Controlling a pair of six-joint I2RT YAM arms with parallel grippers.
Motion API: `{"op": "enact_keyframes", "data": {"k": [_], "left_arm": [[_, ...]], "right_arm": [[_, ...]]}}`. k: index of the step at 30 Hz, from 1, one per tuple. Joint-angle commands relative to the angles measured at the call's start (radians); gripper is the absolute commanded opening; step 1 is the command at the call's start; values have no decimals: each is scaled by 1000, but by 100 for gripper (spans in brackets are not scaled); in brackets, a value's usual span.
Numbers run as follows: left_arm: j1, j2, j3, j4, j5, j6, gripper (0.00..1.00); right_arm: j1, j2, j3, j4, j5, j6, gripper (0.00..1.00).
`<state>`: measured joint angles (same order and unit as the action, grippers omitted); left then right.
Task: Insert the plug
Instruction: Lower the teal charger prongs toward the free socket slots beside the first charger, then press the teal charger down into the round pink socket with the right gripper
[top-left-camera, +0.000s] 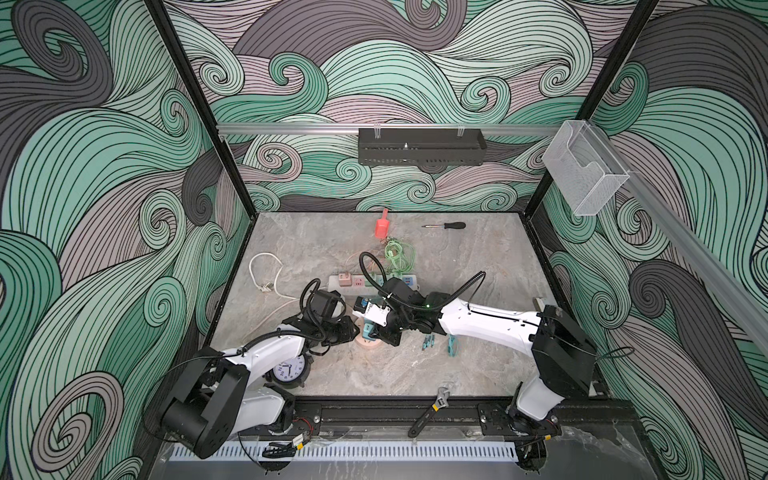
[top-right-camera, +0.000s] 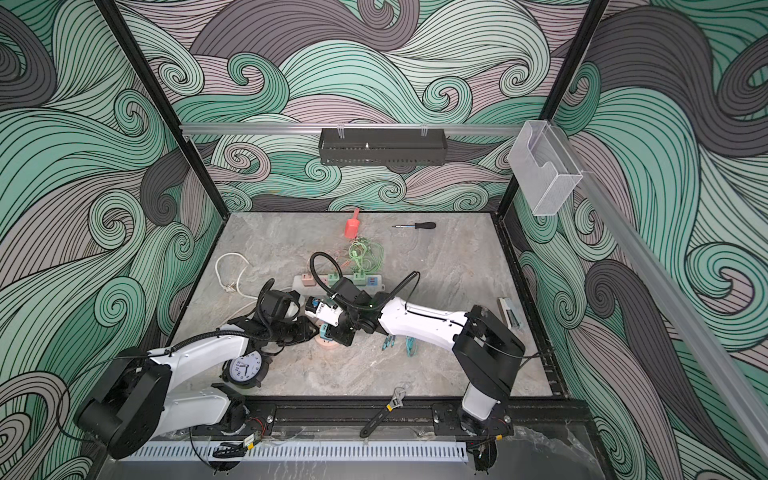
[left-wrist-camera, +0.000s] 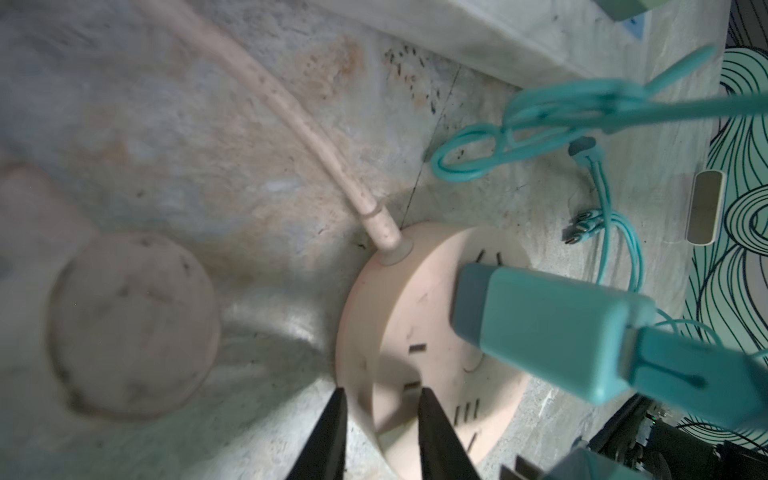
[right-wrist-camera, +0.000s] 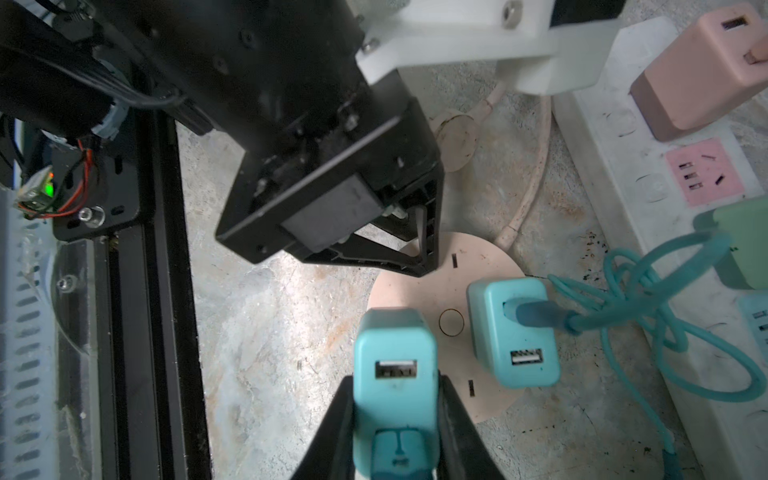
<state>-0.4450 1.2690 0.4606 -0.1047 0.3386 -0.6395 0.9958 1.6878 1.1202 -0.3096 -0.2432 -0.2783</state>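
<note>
Plug (top-left-camera: 366, 331), teal, hangs over the round pink hub (top-left-camera: 371, 345) in both top views. In the left wrist view we see the left gripper (left-wrist-camera: 382, 390), fingers (left-wrist-camera: 326, 444) a narrow gap apart astride the hub's rim, and we cannot tell whether they squeeze it. In the right wrist view the right gripper (right-wrist-camera: 395, 378) pinches the plug's sides, beside a second teal charger (right-wrist-camera: 513, 332) seated in the hub.

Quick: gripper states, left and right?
Left gripper: jaws straddle the pink socket hub's rim; grip cannot be told.
Right gripper: shut on the teal charger.
</note>
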Motion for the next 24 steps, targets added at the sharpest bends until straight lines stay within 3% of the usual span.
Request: {"op": "enact_keyframes", "data": {"k": [1, 24], "left_arm": [[12, 19, 23, 17, 37, 0, 28], [20, 30, 16, 6, 26, 20, 22]], "right_arm": [[8, 18, 28, 1, 30, -30, 13], [8, 74, 56, -13, 54, -89, 12]]}}
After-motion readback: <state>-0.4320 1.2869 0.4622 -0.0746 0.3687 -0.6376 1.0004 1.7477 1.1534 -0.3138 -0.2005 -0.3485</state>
